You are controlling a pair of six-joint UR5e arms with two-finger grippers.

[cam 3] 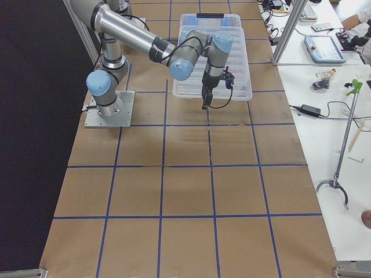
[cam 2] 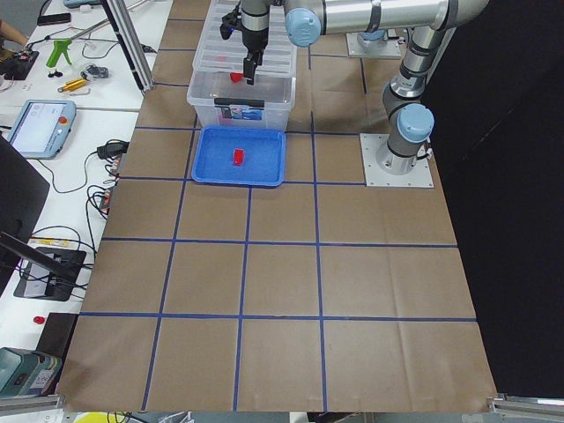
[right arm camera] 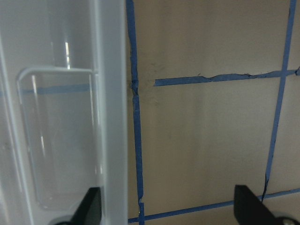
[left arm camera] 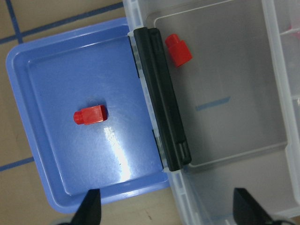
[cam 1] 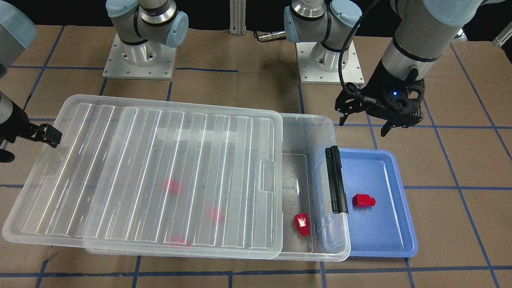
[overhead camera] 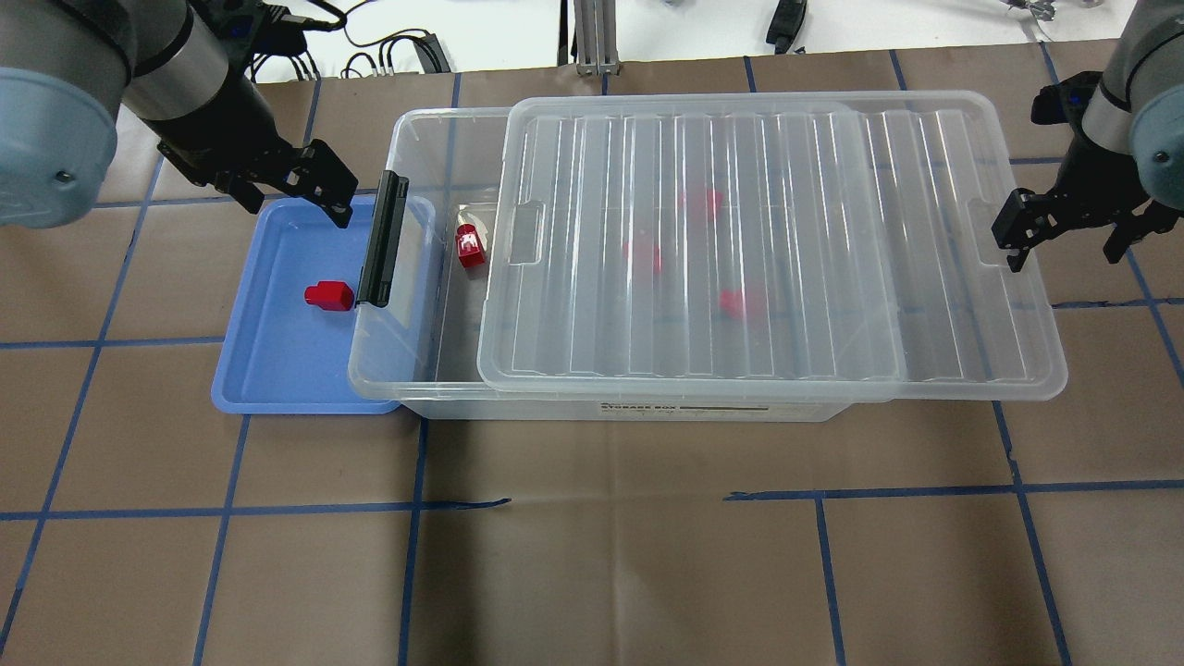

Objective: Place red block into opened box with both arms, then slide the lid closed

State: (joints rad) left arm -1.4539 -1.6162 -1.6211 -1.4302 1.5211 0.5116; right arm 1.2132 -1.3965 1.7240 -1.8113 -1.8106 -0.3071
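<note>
The clear box has its ribbed lid slid toward my right, so the end by the black latch stands open. One red block lies in that open end. Another red block lies in the blue tray. Three more red shapes show blurred under the lid. My left gripper hovers open and empty over the tray's far edge; in its wrist view both blocks lie ahead. My right gripper stands open at the lid's overhanging end, whose edge runs past one finger.
The blue tray is tucked against the box's latch end. Brown table covering with blue tape lines lies all around. Both arm bases stand behind the box. Side benches hold cables and tools.
</note>
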